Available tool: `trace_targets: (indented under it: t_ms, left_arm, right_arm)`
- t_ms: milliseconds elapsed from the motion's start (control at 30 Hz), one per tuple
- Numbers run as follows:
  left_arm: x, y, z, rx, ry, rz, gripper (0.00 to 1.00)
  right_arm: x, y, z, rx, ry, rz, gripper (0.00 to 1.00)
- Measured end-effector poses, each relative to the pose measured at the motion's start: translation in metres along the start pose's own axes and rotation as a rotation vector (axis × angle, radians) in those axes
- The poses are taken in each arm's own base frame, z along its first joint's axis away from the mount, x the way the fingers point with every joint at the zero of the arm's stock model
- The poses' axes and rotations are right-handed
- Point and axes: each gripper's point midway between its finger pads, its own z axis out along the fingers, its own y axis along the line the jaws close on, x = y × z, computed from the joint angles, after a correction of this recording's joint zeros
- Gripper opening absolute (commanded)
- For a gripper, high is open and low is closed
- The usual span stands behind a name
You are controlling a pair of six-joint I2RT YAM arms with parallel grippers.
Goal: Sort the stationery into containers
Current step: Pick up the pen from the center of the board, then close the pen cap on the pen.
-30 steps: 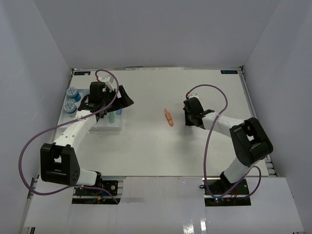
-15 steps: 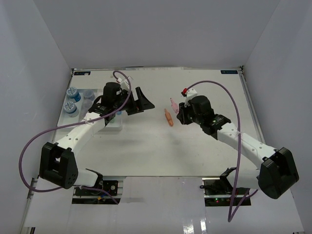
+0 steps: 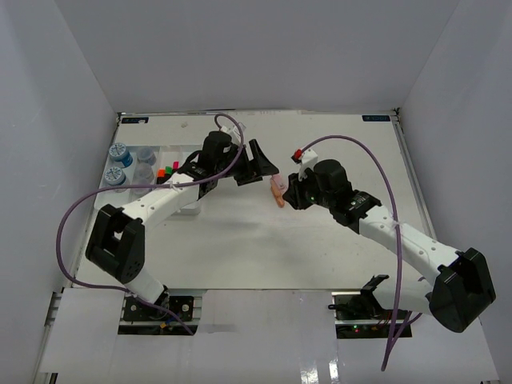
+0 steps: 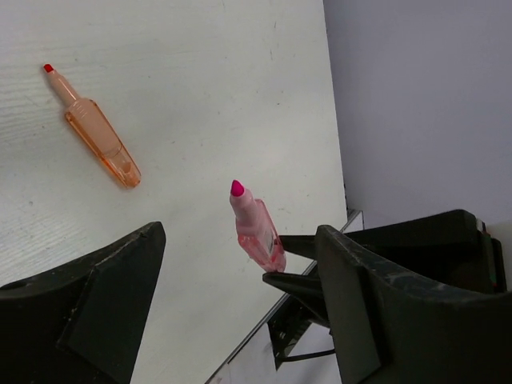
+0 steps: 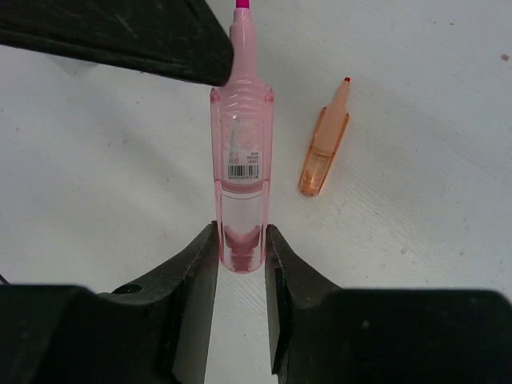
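A pastel pink marker, its tip bare, is clamped by its rear end in the narrowed right pincer, raised over the middle of the counter. An orange marker lies flat on the counter just beside it. The left pincer faces the pink marker with jaws spread wide, not touching it, and the white divided tray sits by the counter's left edge.

White tabletop; plain pale walls on three sides; seemingly even light
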Motion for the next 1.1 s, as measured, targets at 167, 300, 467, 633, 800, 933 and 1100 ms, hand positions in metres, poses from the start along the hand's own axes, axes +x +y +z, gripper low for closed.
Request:
trace_targets:
  t_ms: [167,300,467,633,800,933,1100]
  left_arm:
    - [0.006,0.005,0.016,-0.031,0.009,-0.018,0.69]
    - [0.003,-0.001,0.023,-0.031,0.000,-0.009,0.58]
    - [-0.002,-0.006,0.026,-0.026,-0.018,0.003,0.39]
    - [-0.001,-0.003,0.028,-0.035,-0.019,0.006,0.28]
    - [0.000,0.002,0.031,-0.047,-0.016,0.017,0.29]
    - [0.000,0.003,0.031,-0.049,-0.018,0.041,0.23]
    - [-0.001,0.006,0.031,-0.061,-0.025,0.067,0.15]
  right_arm:
    - [0.003,0.002,-0.002,-0.013,0.004,0.000,0.26]
    - [0.011,0.003,-0.001,-0.022,0.017,0.001,0.27]
    - [0.017,0.004,0.000,-0.028,0.031,0.003,0.27]
    - [0.019,0.003,0.001,-0.029,0.028,0.003,0.27]
    - [0.019,0.004,0.001,-0.032,0.027,0.003,0.27]
    - [0.018,0.005,0.001,-0.036,0.023,0.002,0.27]
    - [0.019,0.005,0.001,-0.037,0.024,0.003,0.27]
